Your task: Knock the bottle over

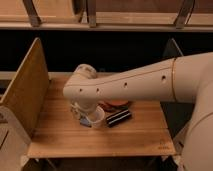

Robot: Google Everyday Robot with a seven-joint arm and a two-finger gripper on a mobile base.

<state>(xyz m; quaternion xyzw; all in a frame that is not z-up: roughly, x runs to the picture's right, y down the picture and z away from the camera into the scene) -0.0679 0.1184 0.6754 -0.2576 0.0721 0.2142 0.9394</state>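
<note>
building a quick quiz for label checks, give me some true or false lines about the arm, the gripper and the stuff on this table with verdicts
1. The arm reaches in from the right over the table. True.
2. The black cylinder stands upright. False: it lies on its side, right of the cup.
3. The cup sits on the orange plate. False: it stands on the wood in front of the plate.
4. The gripper is low over the table, just left of the cup. True.
5. The bottle lies flat in plain view. False: the arm hides it, so whether it stands or lies cannot be told.
</note>
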